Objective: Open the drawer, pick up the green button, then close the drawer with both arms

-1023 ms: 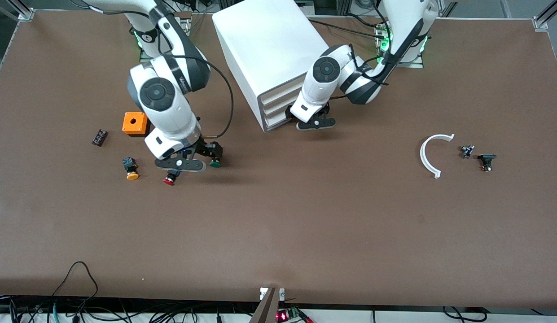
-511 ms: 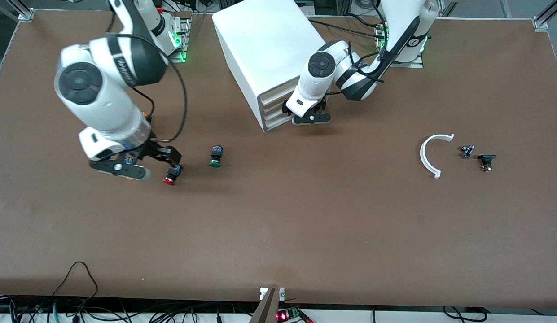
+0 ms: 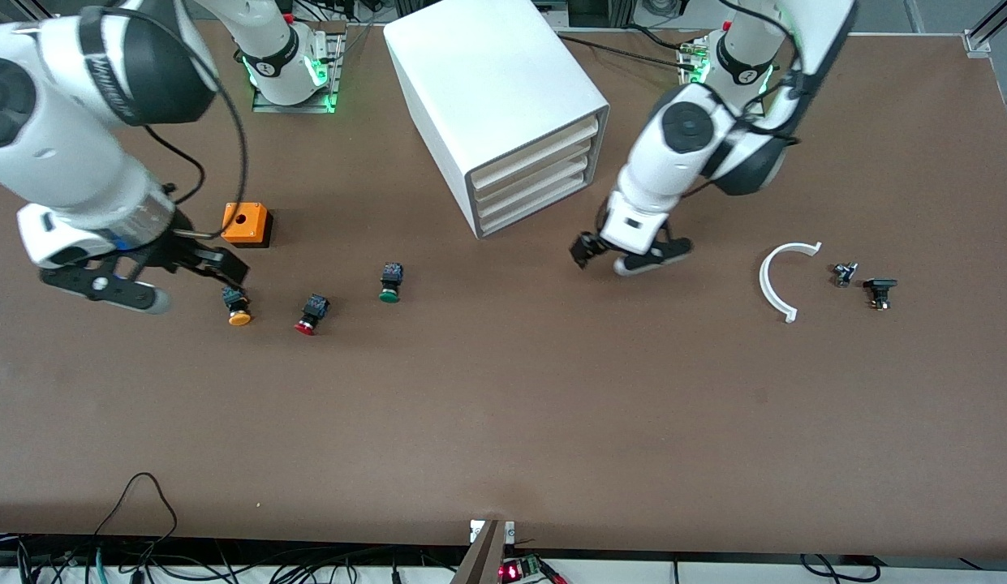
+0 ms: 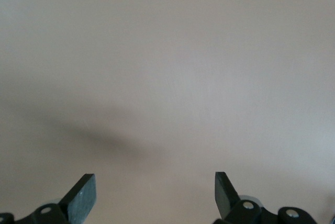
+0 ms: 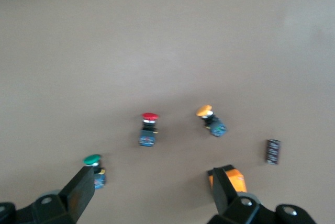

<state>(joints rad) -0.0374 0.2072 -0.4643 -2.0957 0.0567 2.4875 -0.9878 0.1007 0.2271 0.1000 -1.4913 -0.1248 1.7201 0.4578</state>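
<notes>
The white cabinet [image 3: 503,97] stands between the arm bases; its lowest drawer [image 3: 529,205] looks shut, like the two above it. The green button [image 3: 389,283] lies on the table, nearer to the front camera than the cabinet; it also shows in the right wrist view [image 5: 93,160]. My right gripper [image 3: 219,272] is open and empty in the air over the yellow button, as its wrist view shows [image 5: 152,192]. My left gripper [image 3: 621,258] is open and empty over bare table beside the cabinet's front, as its wrist view shows [image 4: 155,190].
A red button [image 3: 311,315], a yellow button [image 3: 237,308] and an orange box [image 3: 245,224] lie toward the right arm's end. A white curved piece [image 3: 783,280] and two small dark parts [image 3: 844,273] [image 3: 880,290] lie toward the left arm's end.
My right gripper has risen and swung from the green button toward the right arm's end, leaving the button on the table. My left gripper has drawn away from the cabinet's lowest drawer.
</notes>
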